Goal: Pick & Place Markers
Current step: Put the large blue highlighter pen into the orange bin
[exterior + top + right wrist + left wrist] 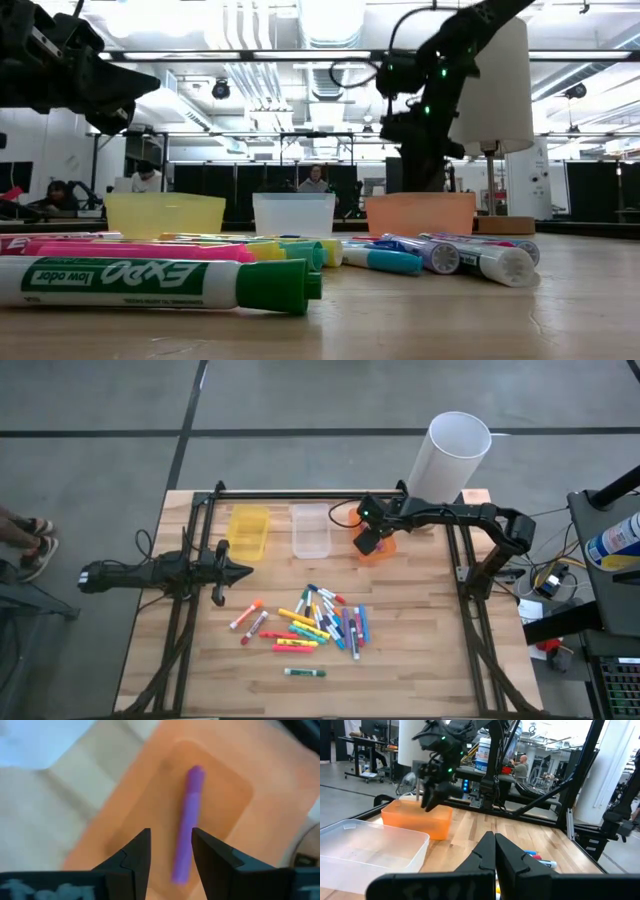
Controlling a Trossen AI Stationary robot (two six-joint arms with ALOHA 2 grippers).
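Several markers (320,622) in many colours lie scattered on the wooden table's middle, and a green one (304,673) lies apart nearer the front edge. My right gripper (171,840) hangs open over the orange bin (383,552), fingers slanting down. A purple marker (189,815) lies on the bin's floor below the fingers, apart from them. My left gripper (245,571) waits shut and level at the table's left side, left of the markers.
A yellow bin (248,530) and a clear bin (310,530) stand in a row left of the orange one, at the table's far side. A tall white cylinder (450,455) stands at the far right corner. Black frame rails run along the table's sides.
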